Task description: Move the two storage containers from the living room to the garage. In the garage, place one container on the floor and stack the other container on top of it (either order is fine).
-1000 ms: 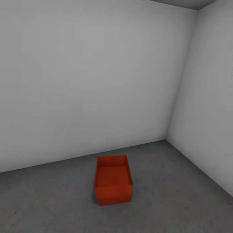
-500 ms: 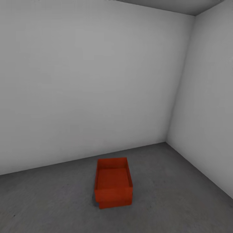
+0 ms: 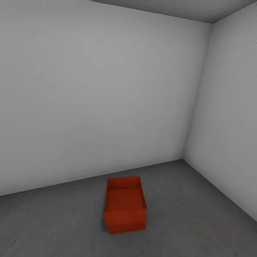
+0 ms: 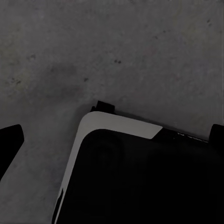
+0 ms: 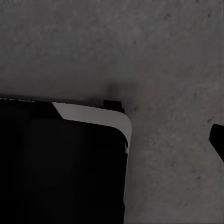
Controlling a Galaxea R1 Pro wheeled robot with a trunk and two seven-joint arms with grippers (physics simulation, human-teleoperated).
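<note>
- Tilted up a touch since a second ago, judging by the wider strip of ceiling (image 3: pixel 171 7) in the head view; a camera shift only, with no change in the bins themselves.
- Two orange-red bins (image 3: pixel 125 203) sitting on the grey concrete floor (image 3: pixel 53 221) of the garage, one on top of the other, open side up.
- Of the lower bin, just a band of front wall on show under the upper one, set slightly off to one side.
- Stacked a little way out from the back wall (image 3: pixel 100 100), well apart from the side wall (image 3: pixel 228 125) and short of the corner where the two walls meet.
- Nothing visible inside the upper bin.
- Left pincer (image 4: pixel 112 140) pointing down at bare concrete, dark fingertips (image 4: pixel 9 142) far apart at the two edges of the left wrist view, gripping nothing.
- Between those tips, a dark rounded corner of the base (image 4: pixel 140 182) with a pale rim.
- Right pincer (image 5: pixel 112 140) likewise aimed at the concrete beside a dark, pale-rimmed corner of the base.
- One fingertip (image 5: pixel 218 140) seen at the edge of the right wrist view, the other lost against the black base; apart or together, cannot tell.
</note>
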